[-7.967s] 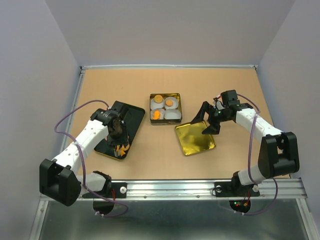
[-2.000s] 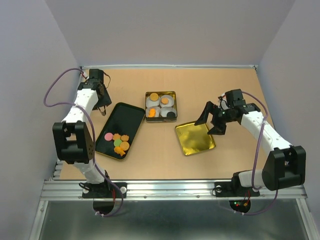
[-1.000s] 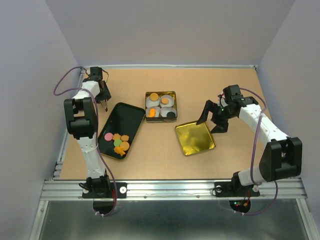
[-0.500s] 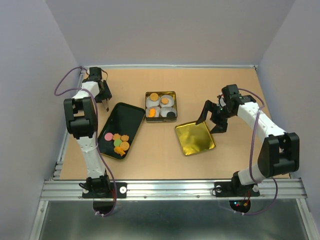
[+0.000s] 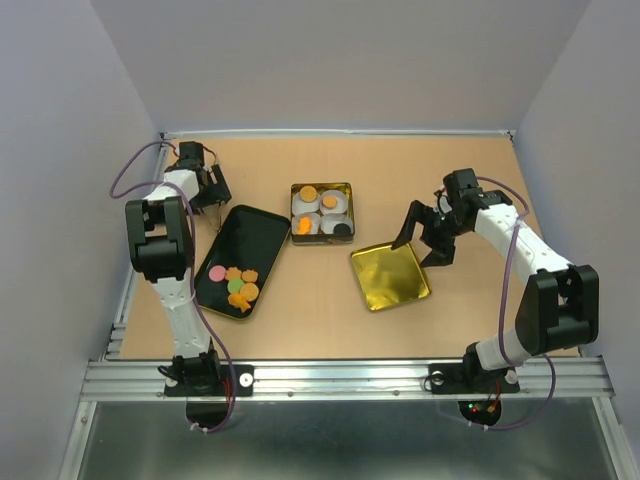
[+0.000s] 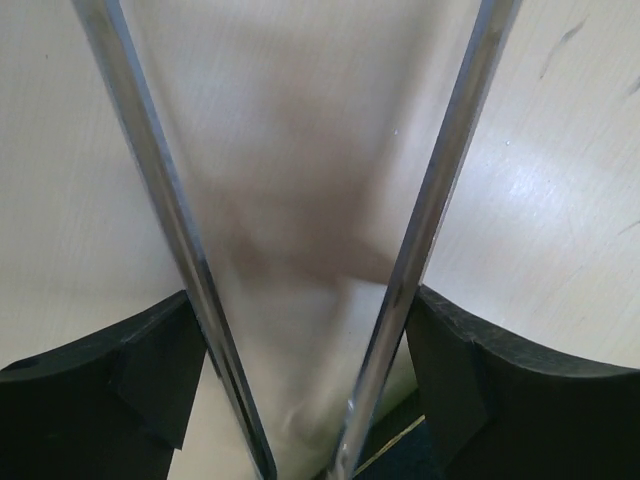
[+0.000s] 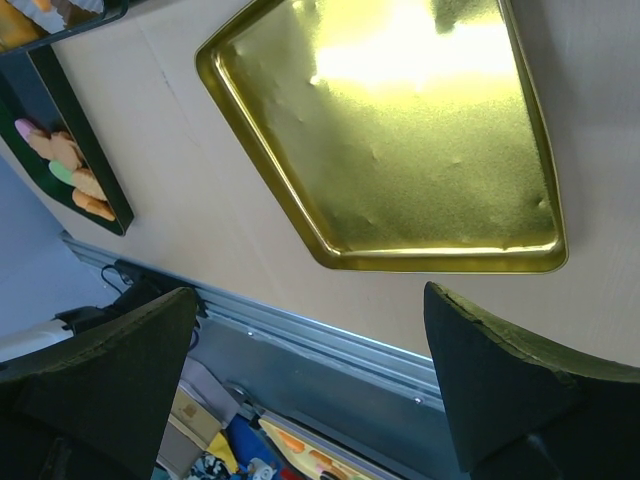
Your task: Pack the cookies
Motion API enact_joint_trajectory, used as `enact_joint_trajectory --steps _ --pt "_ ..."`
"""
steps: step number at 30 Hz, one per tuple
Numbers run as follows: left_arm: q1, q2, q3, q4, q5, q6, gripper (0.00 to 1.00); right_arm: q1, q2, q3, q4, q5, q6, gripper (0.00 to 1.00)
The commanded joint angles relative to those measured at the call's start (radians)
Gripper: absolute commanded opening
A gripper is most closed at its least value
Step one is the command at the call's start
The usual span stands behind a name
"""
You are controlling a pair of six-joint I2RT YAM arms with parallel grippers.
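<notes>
The cookies (image 5: pixel 238 285), mostly orange with a pink and a green one, lie at the near end of a black tray (image 5: pixel 250 232). They also show at the left edge of the right wrist view (image 7: pixel 65 165). A gold tin (image 5: pixel 322 212) holds white paper cups, three with orange pieces and one with something dark. My left gripper (image 5: pixel 207 190) is at the table's back left corner, beyond the tray. Its jaws stand wide (image 6: pixel 300 300), with the two arms of metal tongs (image 6: pixel 150 170) spread against the fingers. My right gripper (image 5: pixel 428 238) (image 7: pixel 308 292) hangs open over the gold lid (image 5: pixel 390 278), holding nothing.
The gold lid (image 7: pixel 400 140) lies inside up, right of the tin. The table's left side rail (image 5: pixel 160 180) and the back corner are close to my left gripper. A metal rail (image 5: pixel 350 375) runs along the near edge.
My left jaws have widened and the tongs' arms have sprung apart with them. The left wrist turned slightly at the back corner. The right arm has barely moved.
</notes>
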State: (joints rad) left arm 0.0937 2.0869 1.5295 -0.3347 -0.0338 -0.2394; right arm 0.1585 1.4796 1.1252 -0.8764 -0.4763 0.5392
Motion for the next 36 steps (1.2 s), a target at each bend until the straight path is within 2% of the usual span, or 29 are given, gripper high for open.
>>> enact_joint_trajectory --steps 1,11,21,25,31,36 --pt "0.008 -0.067 -0.031 -0.047 0.0 -0.001 0.97 0.007 -0.005 0.058 0.004 0.001 -0.024 1.0" --pt "0.008 -0.163 -0.043 -0.084 -0.002 -0.018 0.99 0.006 -0.008 0.05 0.013 -0.01 -0.042 1.0" --pt "0.006 -0.318 -0.019 -0.165 0.021 -0.109 0.99 0.024 -0.015 0.053 0.033 0.01 -0.053 1.0" --pt "-0.011 -0.396 -0.054 -0.167 0.06 -0.172 0.99 0.128 0.025 0.085 0.027 0.048 -0.076 1.0" --pt "-0.133 -0.507 -0.08 -0.178 0.057 -0.228 0.99 0.337 0.137 0.16 0.001 0.143 -0.102 1.0" --pt "-0.227 -0.571 -0.088 -0.213 0.061 -0.235 0.97 0.415 0.215 0.197 -0.001 0.205 -0.111 0.98"
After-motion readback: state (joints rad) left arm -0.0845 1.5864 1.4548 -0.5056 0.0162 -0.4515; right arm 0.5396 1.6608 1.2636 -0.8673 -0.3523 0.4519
